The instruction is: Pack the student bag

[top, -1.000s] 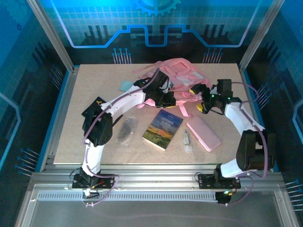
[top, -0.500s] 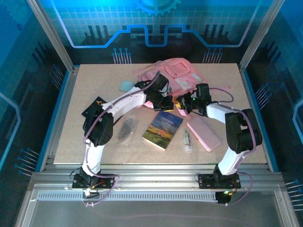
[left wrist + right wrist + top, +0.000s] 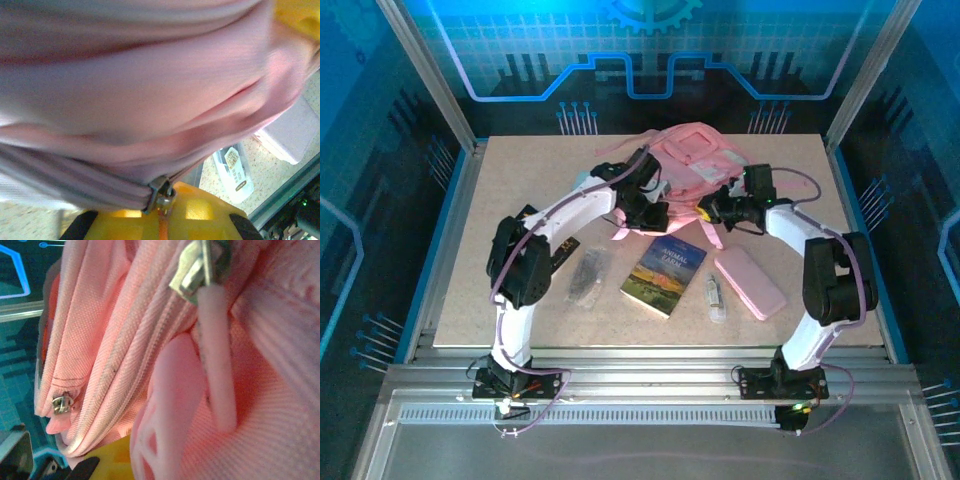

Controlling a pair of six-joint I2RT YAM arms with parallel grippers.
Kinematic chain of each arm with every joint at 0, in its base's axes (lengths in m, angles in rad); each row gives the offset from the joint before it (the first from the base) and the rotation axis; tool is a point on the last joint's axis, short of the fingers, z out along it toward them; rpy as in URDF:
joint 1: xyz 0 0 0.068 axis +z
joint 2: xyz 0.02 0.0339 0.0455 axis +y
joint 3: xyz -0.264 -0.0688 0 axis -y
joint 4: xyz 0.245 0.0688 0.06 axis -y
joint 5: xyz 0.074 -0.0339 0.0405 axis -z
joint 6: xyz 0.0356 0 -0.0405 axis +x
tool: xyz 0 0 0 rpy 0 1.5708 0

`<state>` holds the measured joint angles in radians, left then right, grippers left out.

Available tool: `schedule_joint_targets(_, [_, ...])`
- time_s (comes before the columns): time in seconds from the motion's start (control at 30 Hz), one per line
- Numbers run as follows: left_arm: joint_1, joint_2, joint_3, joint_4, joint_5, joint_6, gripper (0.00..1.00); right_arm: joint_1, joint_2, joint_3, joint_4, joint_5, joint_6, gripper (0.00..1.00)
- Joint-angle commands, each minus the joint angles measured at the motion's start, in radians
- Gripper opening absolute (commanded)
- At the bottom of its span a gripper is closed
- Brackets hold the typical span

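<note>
The student bag is a soft pink backpack at the back middle of the table, its straps trailing toward the front. My left gripper is at the bag's front left edge. In the left wrist view its yellow fingers are shut on a metal zipper pull under a fold of the bag. At the bag's front right edge is my right gripper. The right wrist view has it pressed into the pink fabric, shut on a pink tab of the bag, with a yellow finger showing below.
A book lies in front of the bag. A flat pink pencil case lies to its right, with a small clear packet between them. A dark flat item sits left of the book.
My right arm swung in from the right to the bag's front edge and its gripper shut there. The left gripper shifted slightly left, and the bag stayed in about the same place.
</note>
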<state>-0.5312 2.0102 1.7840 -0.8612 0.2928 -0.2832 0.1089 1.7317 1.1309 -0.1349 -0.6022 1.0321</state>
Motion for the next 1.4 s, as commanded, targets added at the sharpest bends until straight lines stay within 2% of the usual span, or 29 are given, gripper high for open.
schedule_joint_targets(0.0, [0.157,-0.085,-0.030,-0.298,-0.187,0.035,0.00,-0.127,0.017,0.079,-0.133,0.091,-0.201,0.00])
schedule_joint_targets(0.1, [0.174,-0.079,-0.042,-0.301,-0.202,0.045,0.00,-0.147,0.031,0.099,-0.143,0.110,-0.227,0.00])
schedule_joint_targets(0.23, [0.151,-0.074,-0.040,-0.292,-0.132,0.014,0.00,-0.167,0.093,0.176,-0.181,0.127,-0.261,0.00])
schedule_joint_targets(0.43, [0.006,-0.091,0.010,-0.219,-0.004,-0.096,0.00,-0.169,0.183,0.308,-0.237,0.169,-0.272,0.00])
schedule_joint_targets(0.53, [-0.066,-0.078,0.035,-0.131,0.072,-0.176,0.00,-0.171,0.196,0.347,-0.259,0.186,-0.265,0.05])
schedule_joint_targets(0.57, [-0.086,-0.065,0.049,-0.103,0.093,-0.198,0.00,-0.172,0.195,0.358,-0.270,0.184,-0.261,0.11])
schedule_joint_targets(0.67, [-0.119,0.000,0.117,-0.038,0.113,-0.239,0.00,-0.174,0.151,0.345,-0.310,0.188,-0.264,0.54])
schedule_joint_targets(0.7, [-0.124,0.028,0.149,-0.019,0.122,-0.254,0.00,-0.176,0.126,0.327,-0.328,0.198,-0.266,0.64])
schedule_joint_targets(0.8, [-0.137,0.111,0.256,0.026,0.137,-0.289,0.00,-0.196,0.022,0.228,-0.355,0.220,-0.272,0.83])
schedule_joint_targets(0.9, [-0.151,0.188,0.379,0.035,0.139,-0.306,0.00,-0.234,-0.109,0.088,-0.347,0.186,-0.244,0.95])
schedule_joint_targets(0.97, [-0.162,0.228,0.444,0.034,0.146,-0.316,0.00,-0.250,-0.197,-0.009,-0.323,0.151,-0.212,1.00])
schedule_joint_targets(1.17, [-0.185,0.263,0.475,0.059,0.164,-0.346,0.00,-0.198,-0.380,-0.217,-0.185,0.087,-0.034,1.00])
schedule_joint_targets(1.37, [-0.205,0.231,0.433,0.047,0.176,-0.331,0.00,-0.094,-0.333,-0.246,0.028,0.143,0.103,0.98])
